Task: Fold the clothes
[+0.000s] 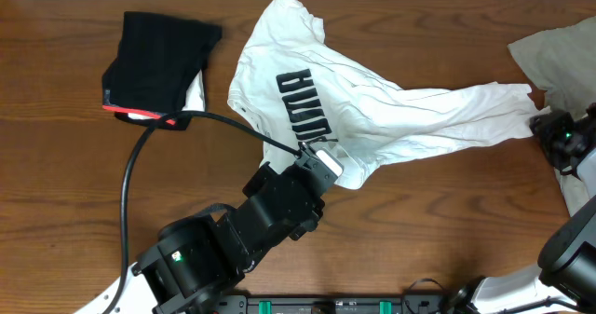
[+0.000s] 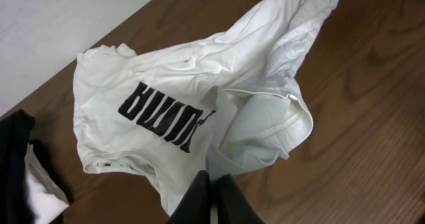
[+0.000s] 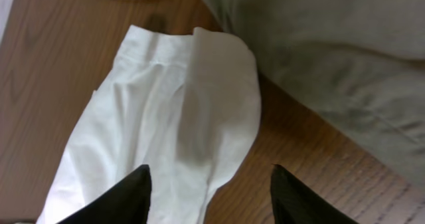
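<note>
A large white T-shirt (image 1: 372,95) with black print lies crumpled across the middle of the table. My left gripper (image 1: 307,154) sits at its near edge, below the print. In the left wrist view the left gripper (image 2: 214,184) is shut on a fold of the white T-shirt (image 2: 166,98). My right gripper (image 1: 540,125) is at the shirt's right end. Seen from the right wrist, the right gripper (image 3: 209,177) stands open, straddling the edge of the white T-shirt (image 3: 166,111), with fabric between its fingers.
A folded black red-edged garment (image 1: 158,62) lies at the far left. A grey-beige garment (image 1: 559,48) lies at the far right, and it fills the upper right of the right wrist view (image 3: 332,44). A black cable (image 1: 130,170) curves across the left of the table.
</note>
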Controlling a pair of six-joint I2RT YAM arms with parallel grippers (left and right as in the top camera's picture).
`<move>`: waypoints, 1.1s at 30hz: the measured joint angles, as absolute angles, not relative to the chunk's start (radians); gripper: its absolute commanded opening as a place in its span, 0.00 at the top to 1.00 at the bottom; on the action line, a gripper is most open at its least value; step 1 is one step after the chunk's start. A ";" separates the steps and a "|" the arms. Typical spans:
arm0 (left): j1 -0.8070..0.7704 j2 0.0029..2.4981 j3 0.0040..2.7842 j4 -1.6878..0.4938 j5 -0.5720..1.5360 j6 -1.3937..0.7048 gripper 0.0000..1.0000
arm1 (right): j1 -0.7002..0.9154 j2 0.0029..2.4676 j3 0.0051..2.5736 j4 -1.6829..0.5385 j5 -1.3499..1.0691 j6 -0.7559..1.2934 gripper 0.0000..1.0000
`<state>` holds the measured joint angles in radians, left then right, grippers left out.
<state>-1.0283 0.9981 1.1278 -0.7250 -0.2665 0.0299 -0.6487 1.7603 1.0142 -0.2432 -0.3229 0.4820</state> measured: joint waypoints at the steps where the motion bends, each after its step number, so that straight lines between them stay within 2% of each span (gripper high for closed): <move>1: -1.028 0.998 1.128 -0.726 -0.266 0.030 0.94 | -0.648 1.760 1.014 -0.240 -0.317 0.489 0.47; 14: -1.028 0.998 1.128 -0.726 -0.266 0.030 0.94 | -0.649 1.872 1.014 -0.162 -0.300 0.526 0.51; 15: -1.028 0.998 1.128 -0.726 -0.266 0.030 0.93 | -0.649 1.884 1.014 -0.154 -0.300 0.527 0.53; 18: -1.028 0.998 1.128 -0.727 -0.266 0.030 0.94 | -0.649 1.895 1.013 -0.136 -0.305 0.540 0.70; 20: -1.028 0.998 1.128 -0.730 -0.266 0.030 0.94 | -0.649 1.895 1.013 -0.123 -0.307 0.538 0.78; 21: -1.028 0.998 1.128 -0.733 -0.266 0.030 0.94 | -0.649 1.895 1.013 -0.118 -0.308 0.540 0.79; 24: -1.028 0.998 1.128 -0.741 -0.267 0.030 0.93 | -0.648 1.895 1.013 -0.116 -0.310 0.541 0.79; 25: -1.028 0.998 1.128 -0.744 -0.267 0.030 0.93 | -0.649 1.895 1.013 -0.115 -0.310 0.540 0.76; 27: -1.028 0.998 1.128 -0.750 -0.268 0.030 0.94 | -0.649 1.895 1.013 -0.114 -0.311 0.537 0.62; 29: -1.028 0.998 1.128 -0.752 -0.269 0.030 0.94 | -0.649 1.895 1.013 -0.114 -0.311 0.527 0.56; 33: -1.028 0.998 1.128 -0.752 -0.269 0.030 0.93 | -0.649 1.895 1.013 -0.113 -0.313 0.522 0.55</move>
<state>-1.0283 0.9981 1.1278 -0.7521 -0.2691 0.0299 -0.6487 1.8954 1.0134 -0.1135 -0.3134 0.5217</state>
